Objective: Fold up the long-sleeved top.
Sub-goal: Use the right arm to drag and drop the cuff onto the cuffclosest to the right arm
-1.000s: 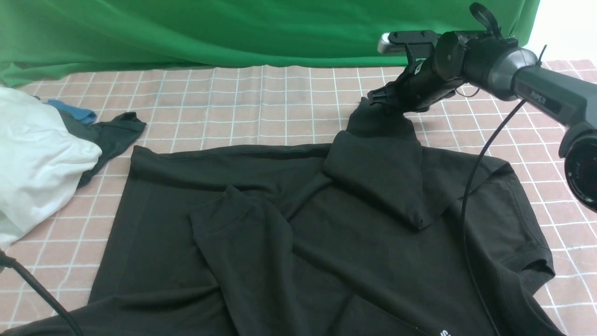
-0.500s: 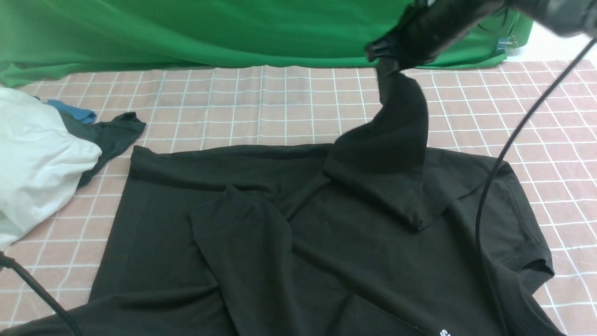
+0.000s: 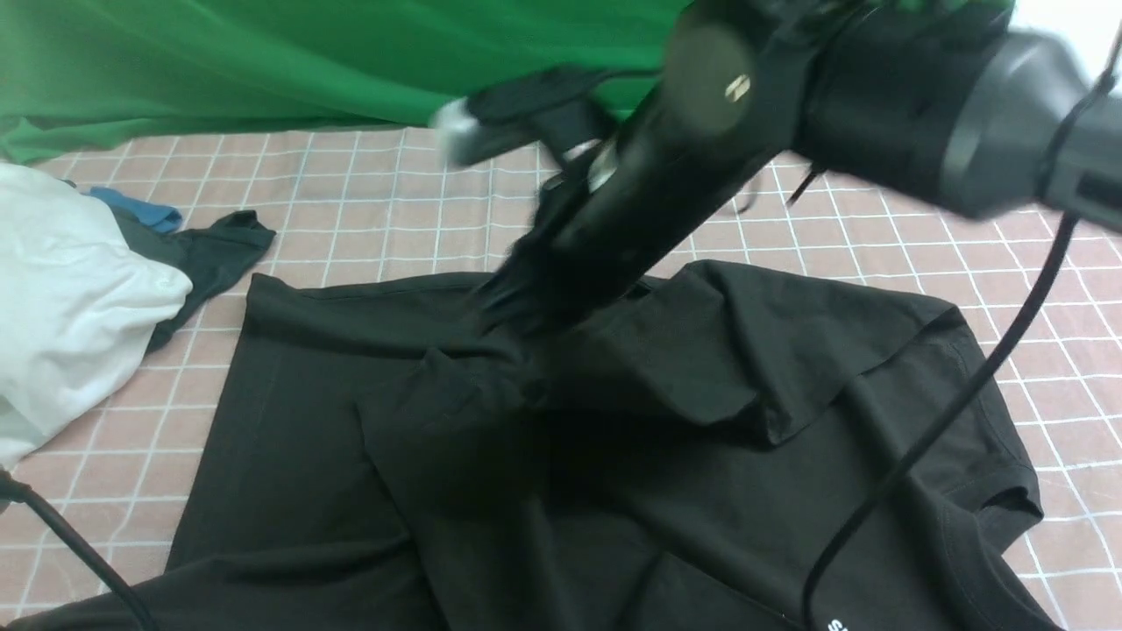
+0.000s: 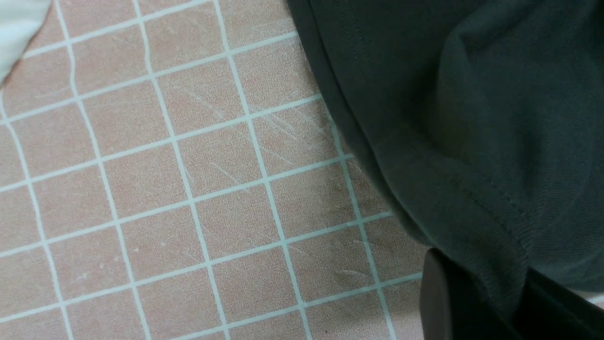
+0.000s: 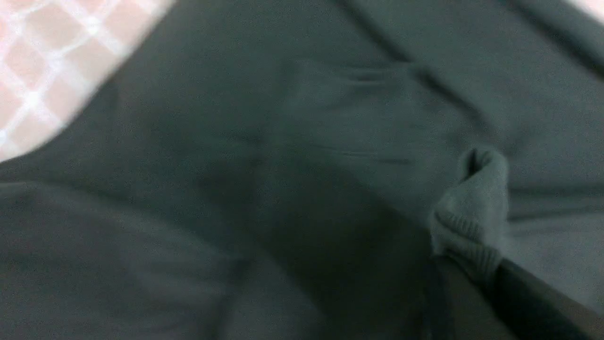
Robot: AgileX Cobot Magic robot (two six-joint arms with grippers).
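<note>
The long-sleeved top (image 3: 701,456) lies spread over the checked table, black and wrinkled, with one sleeve folded across its left half. My right gripper (image 3: 513,315) hangs low over the top's upper middle, blurred by motion. In the right wrist view the right gripper (image 5: 476,274) is shut on a ribbed sleeve cuff (image 5: 472,212) above the dark fabric (image 5: 283,165). My left gripper (image 4: 500,307) is shut on a stitched edge of the top (image 4: 472,118) just above the tablecloth. The left arm is outside the front view.
A white cloth bundle (image 3: 70,298) sits at the left edge, with a smaller dark cloth (image 3: 206,254) and a blue piece (image 3: 140,210) beside it. A green backdrop (image 3: 351,53) closes the far side. The right arm's cable (image 3: 920,438) hangs over the top's right half.
My right gripper raised the sleeve end, then swung it left and down over the top's middle. The sleeve that stood up at the far right is now being carried across the body.
</note>
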